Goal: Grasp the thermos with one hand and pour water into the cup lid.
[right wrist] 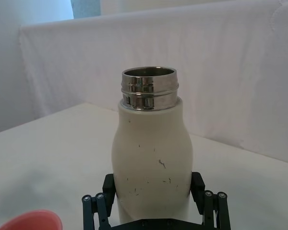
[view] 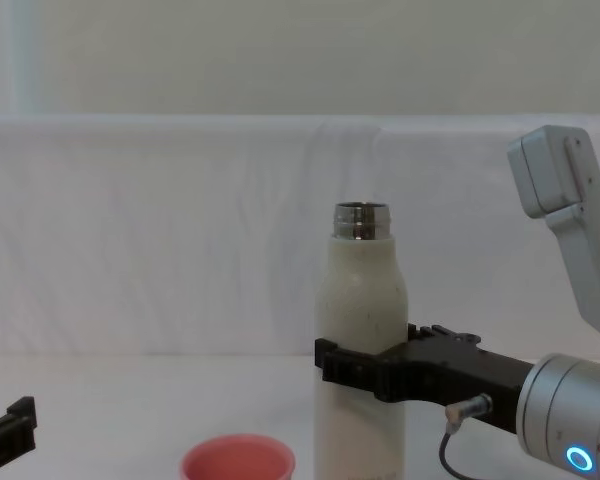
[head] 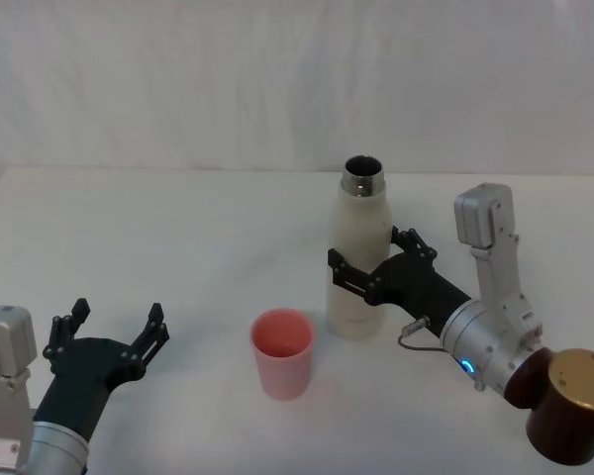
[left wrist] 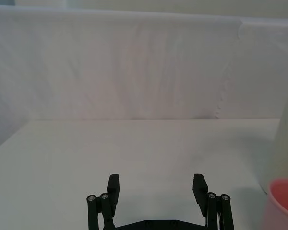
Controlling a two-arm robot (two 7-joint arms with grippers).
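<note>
Head view has the tall cream-white thermos with its shiny steel threaded neck standing upright on the white desk, a little right of centre, mouth open and uncapped. The right tool, black and two-fingered on a silver-grey wrist, reaches in from the right at about mid-height of the bottle, one finger on either side of the body, not clamped against it. From the right wrist view the open fingers sit at both flanks of the thermos, whose cream surface carries small dark specks. The chest view shows the same open fingers around the thermos from the side, the right tool level with the bottle's lower half.

A small round salmon-pink cup lid stands upright on the desk just beside the thermos, to its left and nearer the robot, not touching it.

Over at the lower left, the left tool hovers low over the desk with its fingers spread apart, holding nothing, well apart from the cup lid.
</note>
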